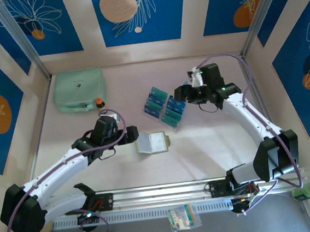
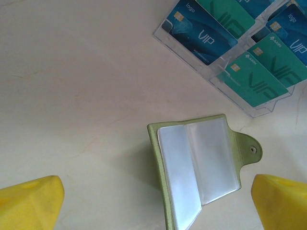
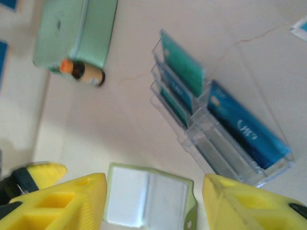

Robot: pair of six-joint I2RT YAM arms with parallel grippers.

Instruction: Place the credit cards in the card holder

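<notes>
Tips of the left pincer [image 1: 136, 133] stand spread wide with nothing between them, and the card holder [image 1: 153, 143] lies on the table just beyond them, nearer the right tip. The right pincer [image 1: 183, 94] hangs with its jaws partly apart and empty. The credit cards [image 1: 155, 102] stand in a clear tiered rack [image 2: 254, 109] close in front of it. Well beyond the left pincer lie a mint-green pouch [image 1: 78, 89] and a small orange-capped bottle [image 1: 99, 103]. The table [image 1: 90, 127] is pale cream, and the walls [image 1: 134, 14] are blue with orange discs and white leaves. The card holder is olive green, spread open on pale clear pockets, its snap tab turned outward. The cards are teal and blue with pale lettering.
</notes>
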